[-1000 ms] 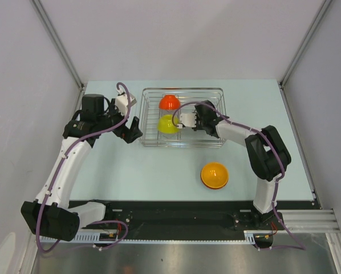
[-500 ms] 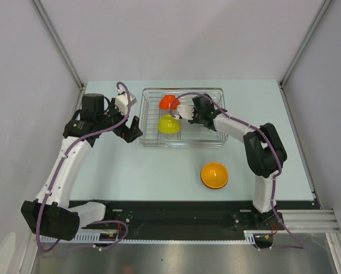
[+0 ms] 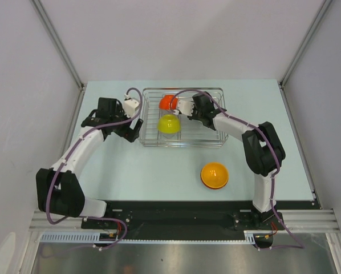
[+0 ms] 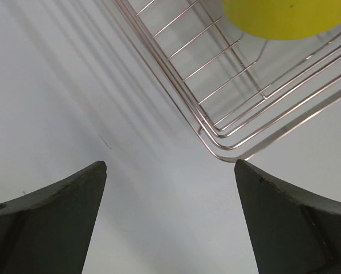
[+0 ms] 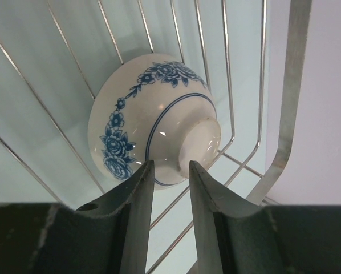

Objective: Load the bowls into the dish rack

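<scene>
The silver wire dish rack [image 3: 211, 142] stands at the back middle of the table. A red bowl [image 3: 168, 101] and a yellow bowl [image 3: 169, 124] lie upside down in its left part. My right gripper [image 3: 190, 108] is inside the rack beside the red bowl, part open and empty over a white bowl with blue flowers [image 3: 185, 106]. In the right wrist view my gripper [image 5: 169, 165] is just short of this bowl [image 5: 130, 125] near its foot, tilted on its side above the wires. An orange bowl [image 3: 214, 174] stands upright on the table, front right. My left gripper [image 3: 130, 129] is open and empty at the rack's front-left corner [image 4: 224, 149].
The left wrist view shows the yellow bowl's edge [image 4: 284, 17] inside the rack wires. Grey walls and metal frame posts [image 3: 59, 43] close in the table at the back and sides. The arm bases stand along the near edge.
My right gripper moved slightly toward the rack's back, up beside the red bowl. My left arm came down, staying open near the rack's front-left corner.
</scene>
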Controlling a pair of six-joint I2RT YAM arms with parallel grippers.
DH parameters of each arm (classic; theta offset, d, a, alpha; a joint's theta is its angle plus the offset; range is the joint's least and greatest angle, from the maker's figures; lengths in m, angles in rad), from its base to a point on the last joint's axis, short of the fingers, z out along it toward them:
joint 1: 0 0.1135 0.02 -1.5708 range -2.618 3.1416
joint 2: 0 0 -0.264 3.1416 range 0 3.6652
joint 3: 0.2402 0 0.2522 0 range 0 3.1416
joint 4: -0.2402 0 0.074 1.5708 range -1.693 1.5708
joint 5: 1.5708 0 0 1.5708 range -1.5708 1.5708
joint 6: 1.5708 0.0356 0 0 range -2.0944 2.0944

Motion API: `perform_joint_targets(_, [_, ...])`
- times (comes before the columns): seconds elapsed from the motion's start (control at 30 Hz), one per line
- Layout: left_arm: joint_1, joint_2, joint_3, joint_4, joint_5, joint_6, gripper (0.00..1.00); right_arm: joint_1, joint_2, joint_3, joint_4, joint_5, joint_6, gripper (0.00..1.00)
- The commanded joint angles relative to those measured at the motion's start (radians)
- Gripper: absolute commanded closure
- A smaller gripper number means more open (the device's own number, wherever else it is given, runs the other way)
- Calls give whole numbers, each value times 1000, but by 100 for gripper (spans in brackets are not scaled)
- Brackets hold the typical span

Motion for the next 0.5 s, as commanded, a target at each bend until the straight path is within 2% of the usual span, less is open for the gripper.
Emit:
perform_joint_targets(0.0, [5, 17, -17, 88, -100, 32, 0, -14, 11, 28, 60, 21, 28, 64])
perform_joint_targets(0.47, [6, 54, -82, 128, -174, 67, 0, -63, 51, 31, 94, 60, 34, 64])
